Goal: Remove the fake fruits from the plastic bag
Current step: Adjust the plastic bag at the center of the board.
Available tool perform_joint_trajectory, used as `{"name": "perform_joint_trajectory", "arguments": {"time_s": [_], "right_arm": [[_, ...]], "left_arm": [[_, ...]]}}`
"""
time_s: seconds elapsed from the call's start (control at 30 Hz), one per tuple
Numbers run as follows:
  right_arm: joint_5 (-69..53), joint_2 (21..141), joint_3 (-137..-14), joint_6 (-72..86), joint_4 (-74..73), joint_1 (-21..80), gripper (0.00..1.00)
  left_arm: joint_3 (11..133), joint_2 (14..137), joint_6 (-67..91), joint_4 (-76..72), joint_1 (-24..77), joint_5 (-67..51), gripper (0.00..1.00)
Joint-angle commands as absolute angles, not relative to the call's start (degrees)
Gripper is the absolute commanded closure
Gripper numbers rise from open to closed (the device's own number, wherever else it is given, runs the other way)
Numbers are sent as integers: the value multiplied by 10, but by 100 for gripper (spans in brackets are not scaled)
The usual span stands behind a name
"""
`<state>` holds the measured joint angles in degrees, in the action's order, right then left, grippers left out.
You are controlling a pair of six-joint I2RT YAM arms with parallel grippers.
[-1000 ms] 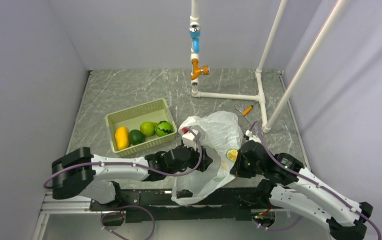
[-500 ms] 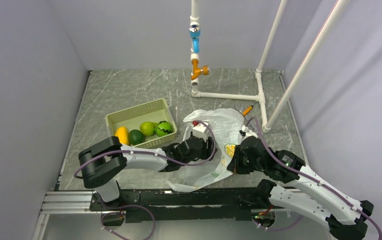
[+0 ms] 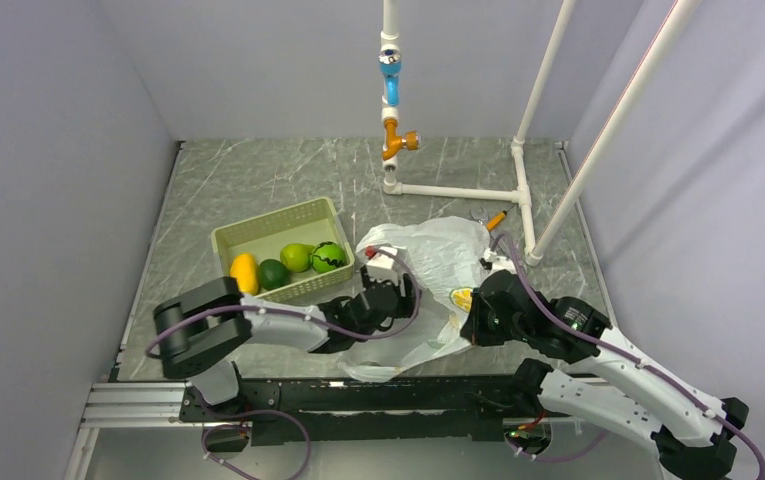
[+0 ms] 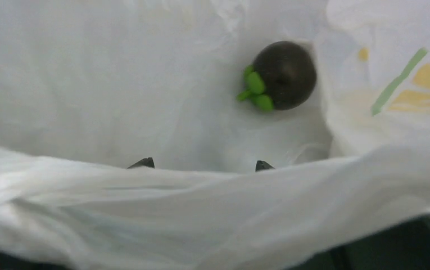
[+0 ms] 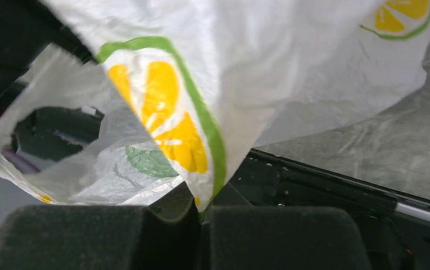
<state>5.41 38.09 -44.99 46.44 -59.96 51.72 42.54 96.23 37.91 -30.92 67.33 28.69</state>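
The plastic bag (image 3: 436,262) lies crumpled at the table's middle front. My left gripper (image 4: 202,164) is open inside its mouth; only the two fingertips (image 4: 142,163) show above a fold of film. The dark brown-black round fruit (image 4: 284,75), with green leaves, lies ahead and right of them, untouched. My right gripper (image 5: 201,211) is shut on the bag's edge (image 5: 162,107) at a printed citrus slice, holding it up at the bag's right side (image 3: 473,312). The mango (image 3: 244,272), small green fruit (image 3: 274,273), pear (image 3: 296,257) and striped ball (image 3: 329,257) sit in the basket.
The pale green lattice basket (image 3: 258,232) stands left of the bag. A white pipe frame (image 3: 458,192) with an orange and blue fitting stands at the back. A small orange-and-black screwdriver (image 3: 495,219) lies by the frame's right post. The table's front rail runs under the bag.
My left arm has swung its elbow in and pushed the wrist into the bag's mouth. The bag's near flap has drawn up off the front rail. My right gripper keeps its hold.
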Motion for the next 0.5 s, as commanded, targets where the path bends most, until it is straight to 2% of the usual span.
{"name": "perform_joint_trajectory", "arguments": {"time_s": [0.0,0.03,0.1,0.2,0.33,0.47], "right_arm": [[159,392,-502,457,-632,519,95],[178,389,-506,458,-630,519,86],[220,386,-511,455,-624,519,61],[222,399,-532,410,-610,518,35],[173,422,-578,329,-569,519,13],[149,473,-639,221,-537,520,5]], "left_arm": [[390,857,435,-273,704,445,24],[385,842,452,-241,710,472,20],[375,821,467,-227,717,483,19],[380,806,460,-221,717,438,18],[409,802,445,-211,717,369,18],[430,801,433,-189,717,352,18]]}}
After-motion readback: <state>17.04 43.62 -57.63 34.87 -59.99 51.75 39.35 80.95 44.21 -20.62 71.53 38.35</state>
